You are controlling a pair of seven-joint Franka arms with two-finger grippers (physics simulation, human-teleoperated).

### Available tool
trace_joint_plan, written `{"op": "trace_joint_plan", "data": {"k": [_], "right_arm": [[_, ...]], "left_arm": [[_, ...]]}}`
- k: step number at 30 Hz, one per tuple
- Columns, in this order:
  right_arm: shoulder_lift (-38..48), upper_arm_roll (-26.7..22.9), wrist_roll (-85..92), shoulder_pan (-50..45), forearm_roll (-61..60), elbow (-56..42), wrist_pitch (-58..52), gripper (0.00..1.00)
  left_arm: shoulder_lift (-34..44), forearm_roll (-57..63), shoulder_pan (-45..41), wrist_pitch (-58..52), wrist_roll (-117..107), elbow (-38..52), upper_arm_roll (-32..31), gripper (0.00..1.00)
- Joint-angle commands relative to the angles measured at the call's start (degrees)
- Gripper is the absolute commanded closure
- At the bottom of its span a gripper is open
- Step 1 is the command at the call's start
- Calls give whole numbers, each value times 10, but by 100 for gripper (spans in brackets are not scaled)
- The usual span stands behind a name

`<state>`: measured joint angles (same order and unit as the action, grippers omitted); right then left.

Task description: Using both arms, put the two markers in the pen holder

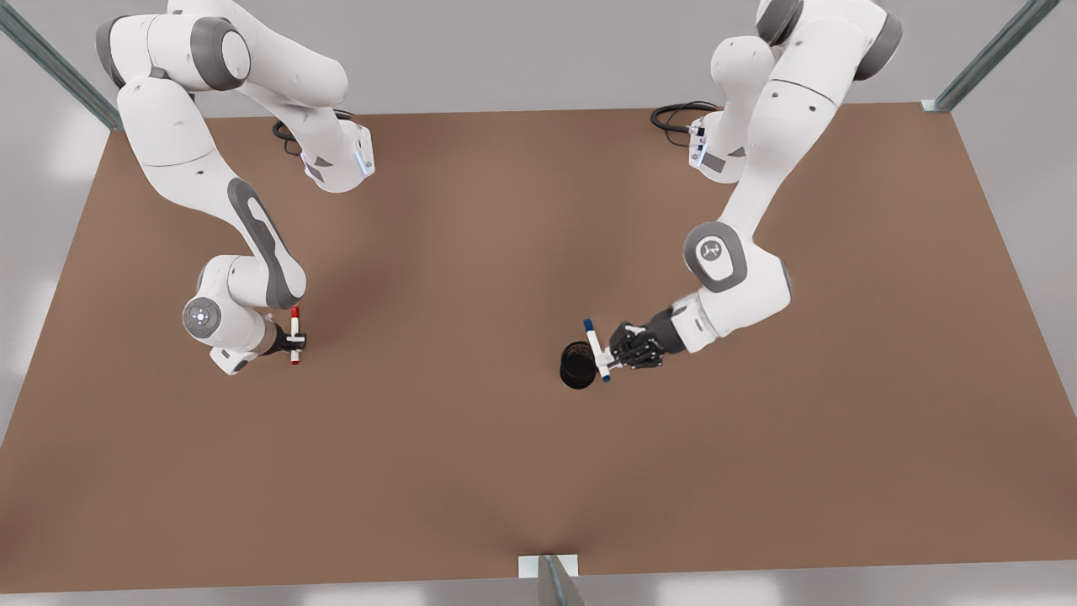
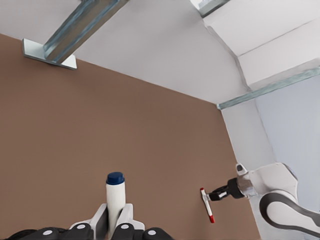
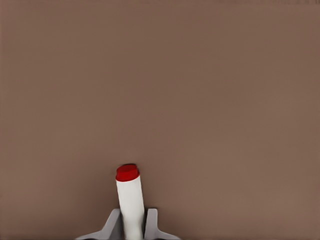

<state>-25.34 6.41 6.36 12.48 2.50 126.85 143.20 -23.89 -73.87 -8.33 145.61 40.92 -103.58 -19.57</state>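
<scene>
Blue marker [image 1: 596, 349] pinched mid-barrel in my left gripper [image 1: 607, 360], right beside the pen holder [image 1: 577, 365], lower tip near its rim on the front view's right. Holder stands on the brown table [image 1: 522, 471], middle. Red marker [image 1: 294, 334] pinched in my right gripper [image 1: 296, 340], well apart, on the front view's left, above the table.

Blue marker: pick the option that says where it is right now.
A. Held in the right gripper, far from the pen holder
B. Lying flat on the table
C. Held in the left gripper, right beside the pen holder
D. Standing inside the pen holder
C: the left gripper is shut on the blue marker at the rim of the pen holder; the right gripper holds the red marker far off.
</scene>
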Motion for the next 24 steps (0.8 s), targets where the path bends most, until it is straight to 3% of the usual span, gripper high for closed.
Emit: {"op": "trace_joint_plan", "data": {"k": [1, 7, 12, 17, 20, 24], "right_arm": [[0, 0, 23, 0, 0, 0, 1, 65], [3, 0, 23, 0, 0, -3, 1, 72], [48, 9, 22, -1, 0, -10, -9, 73], [76, 49, 16, -2, 0, -156, -144, 74], [72, 96, 16, -2, -2, -234, -144, 74], [16, 111, -36, -69, -36, -390, -140, 75]], "left_arm": [[-8, -77, 0, 33, 630, 1, 0, 79], [-22, -79, 1, 62, 764, 2, 1, 79], [-33, -164, -23, 62, 827, 2, 1, 79], [-63, -185, -37, 79, 840, 6, 1, 79], [-81, -225, -42, 79, 890, 1, 1, 79], [-88, -247, -54, 79, 896, -4, 1, 79]]}}
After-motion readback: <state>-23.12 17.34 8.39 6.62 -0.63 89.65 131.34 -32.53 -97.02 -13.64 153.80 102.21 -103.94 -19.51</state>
